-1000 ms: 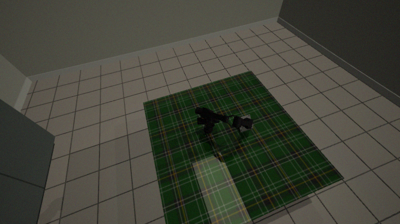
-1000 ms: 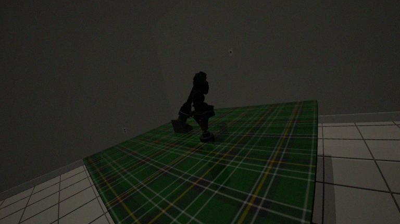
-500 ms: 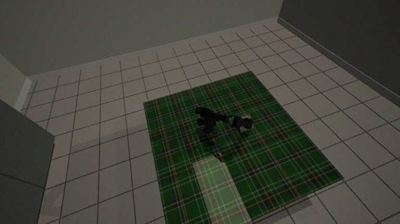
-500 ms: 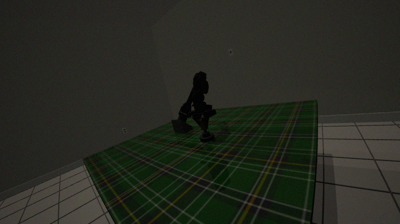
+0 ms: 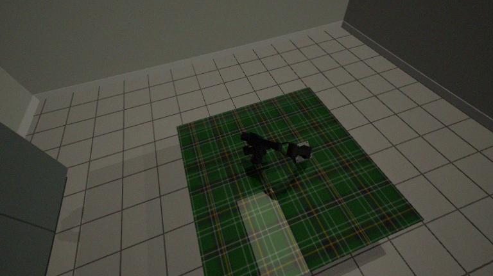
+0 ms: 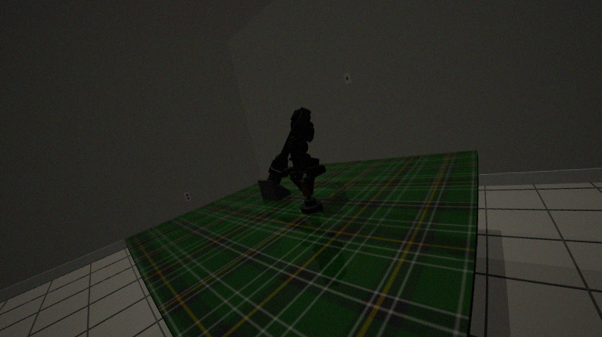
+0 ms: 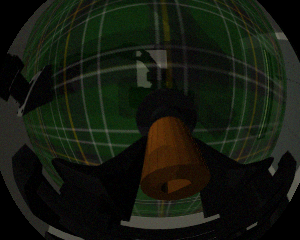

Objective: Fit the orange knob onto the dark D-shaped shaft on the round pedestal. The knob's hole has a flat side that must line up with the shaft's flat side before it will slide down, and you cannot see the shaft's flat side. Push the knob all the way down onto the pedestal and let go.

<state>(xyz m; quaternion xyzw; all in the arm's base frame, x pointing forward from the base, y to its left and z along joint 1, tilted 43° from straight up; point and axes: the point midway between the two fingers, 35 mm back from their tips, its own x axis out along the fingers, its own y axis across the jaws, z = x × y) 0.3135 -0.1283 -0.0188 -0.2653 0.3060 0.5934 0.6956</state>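
The orange knob (image 6: pixel 306 187) (image 7: pixel 169 145) is a tapered piece, held upright between the fingers. My gripper (image 6: pixel 306 182) (image 7: pixel 169 140) is shut on it. The dark round pedestal (image 6: pixel 311 208) (image 7: pixel 165 102) stands on the plaid surface directly below the knob. In the exterior view the knob's lower end is just above the pedestal's stepped top, with a short dark part between them. The shaft itself cannot be made out, and whether its tip is inside the knob's hole cannot be told. In the top view the arm hides the knob.
The green plaid surface (image 5: pixel 327 192) (image 6: pixel 377 244) carries the arm and pedestal. The arm's base (image 6: pixel 271 190) stands behind and left of the pedestal in the exterior view. A bright lit patch (image 5: pixel 270 236) crosses the plaid in the top view. The scene is dim.
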